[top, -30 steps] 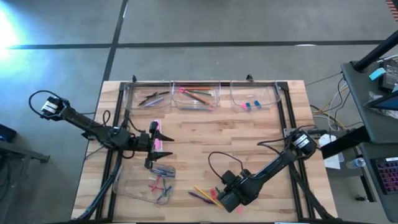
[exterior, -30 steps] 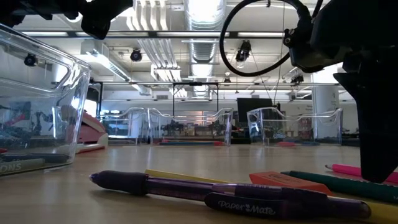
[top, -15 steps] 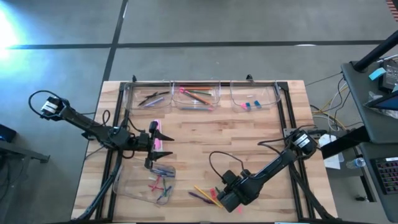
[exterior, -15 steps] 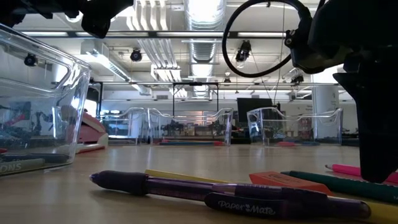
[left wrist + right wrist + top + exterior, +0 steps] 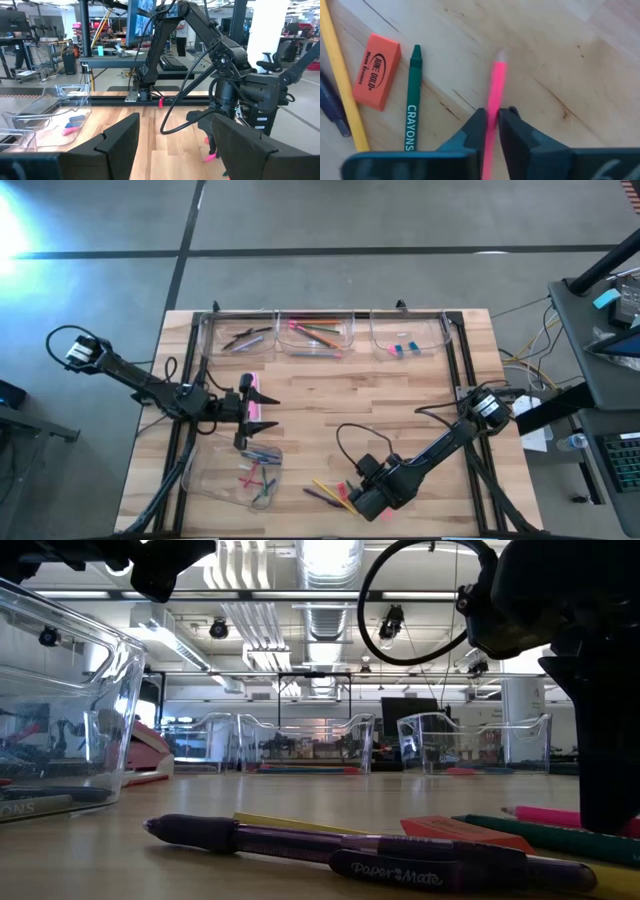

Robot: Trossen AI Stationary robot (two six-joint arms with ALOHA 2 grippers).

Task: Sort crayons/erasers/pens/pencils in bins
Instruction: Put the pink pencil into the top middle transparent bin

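Observation:
My right gripper [image 5: 362, 498] stands near the table's front edge, pointing steeply down, shut on a pink pencil [image 5: 496, 85]. Beside that pencil lie a green crayon [image 5: 413, 97], an orange eraser [image 5: 376, 70], a yellow pencil [image 5: 340, 75] and a dark purple pen [image 5: 300, 840], all flat on the wood. Three clear bins [image 5: 318, 335] line the far edge, and a fourth bin [image 5: 235, 475] with several sticks in it sits at the near left. My left gripper [image 5: 262, 415] hovers open and level above that bin's far end. My right gripper pinches the pink pencil's shaft [image 5: 492, 107] between its two fingers, some way back from the pale tip [image 5: 499, 54]. The fingers come from above, slanting steeply down, one on each side of the shaft. The pencil lies about level, low over the table.
The far bins hold dark pens [image 5: 243, 338], coloured pencils [image 5: 315, 332] and small erasers [image 5: 400, 349]. A pink thing [image 5: 250, 395] shows by my left gripper. Black rails [image 5: 455, 370] run along both sides of the table. Bare wood spans the middle.
The pink pencil's free end has shifted a little toward the table's left beside my right gripper. Both arms have stayed where they were.

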